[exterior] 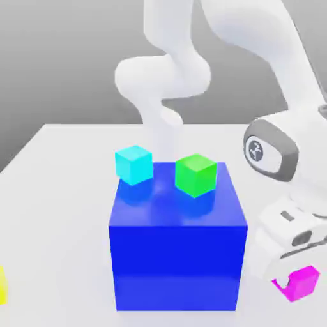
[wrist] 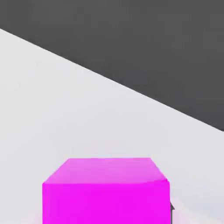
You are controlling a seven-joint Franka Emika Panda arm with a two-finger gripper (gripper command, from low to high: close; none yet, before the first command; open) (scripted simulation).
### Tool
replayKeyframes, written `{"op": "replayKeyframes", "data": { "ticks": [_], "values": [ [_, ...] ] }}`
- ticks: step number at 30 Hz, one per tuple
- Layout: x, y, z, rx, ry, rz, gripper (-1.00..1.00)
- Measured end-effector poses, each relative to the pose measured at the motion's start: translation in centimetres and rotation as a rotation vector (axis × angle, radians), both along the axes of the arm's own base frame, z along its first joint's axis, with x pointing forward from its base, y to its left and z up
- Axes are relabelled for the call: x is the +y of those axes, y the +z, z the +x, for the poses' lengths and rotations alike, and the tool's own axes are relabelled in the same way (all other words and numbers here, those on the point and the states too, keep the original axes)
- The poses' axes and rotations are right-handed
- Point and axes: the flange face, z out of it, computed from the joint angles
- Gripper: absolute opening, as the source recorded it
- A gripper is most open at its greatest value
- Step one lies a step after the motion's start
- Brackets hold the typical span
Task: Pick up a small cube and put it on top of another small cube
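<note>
Evidently held the magenta cube [exterior: 303, 283] pinched in the claw [exterior: 295, 281], beside the block [exterior: 177, 265] on the exterior view's right, and needed a steady squeeze and straight lift above the green cube [exterior: 196, 175] before easing across.

White table [exterior: 64, 211], blue block [exterior: 177, 265], yellow object [exterior: 2, 285], perhaps magenta cube [exterior: 303, 283] too

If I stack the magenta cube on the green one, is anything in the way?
Yes: the blue block, whose side rises between the low magenta cube and the green cube on top. Above it, nothing visible blocks.
</note>
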Motion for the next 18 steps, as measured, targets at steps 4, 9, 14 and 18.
{"op": "replayKeyframes", "data": {
  "ticks": [4, 9, 14, 18],
  "values": [
    [-3.8, 5.7, 0.8, 0.034, -0.013, 0.004, -1.00],
    [-7.2, 11.5, -1.6, 0.037, -0.026, 0.031, -1.00],
    [-9.8, 16.2, -5.1, 0.035, -0.021, 0.071, -1.00],
    [-11.8, 19.3, -8.4, 0.033, -0.015, 0.112, -1.00]
  ]
}}
